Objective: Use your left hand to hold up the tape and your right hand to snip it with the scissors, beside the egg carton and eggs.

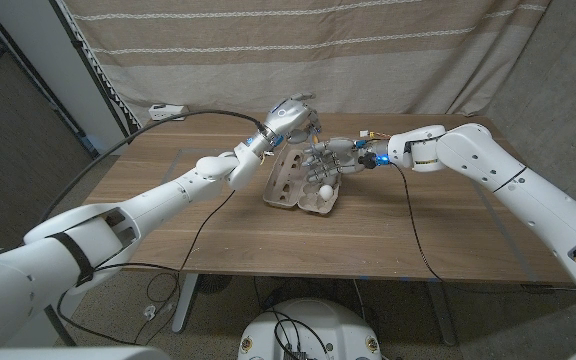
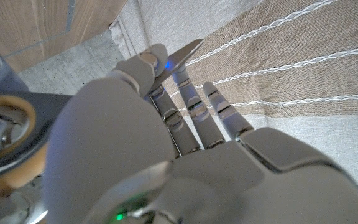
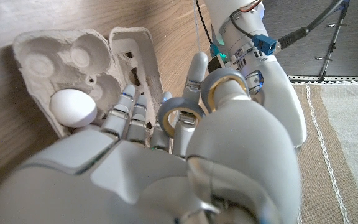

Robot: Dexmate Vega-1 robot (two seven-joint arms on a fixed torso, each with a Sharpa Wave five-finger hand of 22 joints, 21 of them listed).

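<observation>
Scissors [image 3: 194, 109] sit gripped in the right hand [image 1: 333, 158], over the open egg carton [image 1: 293, 180] holding one egg [image 3: 73, 107] mid-table. Left hand [image 1: 290, 120] hovers beside it, seemingly pinching tape; broad bare table [image 1: 448, 230] surrounds them.

The brown wooden bench [image 1: 418, 240] carries an open grey pulp egg carton [image 1: 290, 180] with one white egg [image 1: 325, 192].

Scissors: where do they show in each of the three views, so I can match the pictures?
Head view: scissors in the right hand, over the egg carton; small here.
Left wrist view: their grey blade pokes out beyond the left hand.
Right wrist view: their handle rings sit on the right hand's fingers.
Shared landmark: the wooden table.
</observation>
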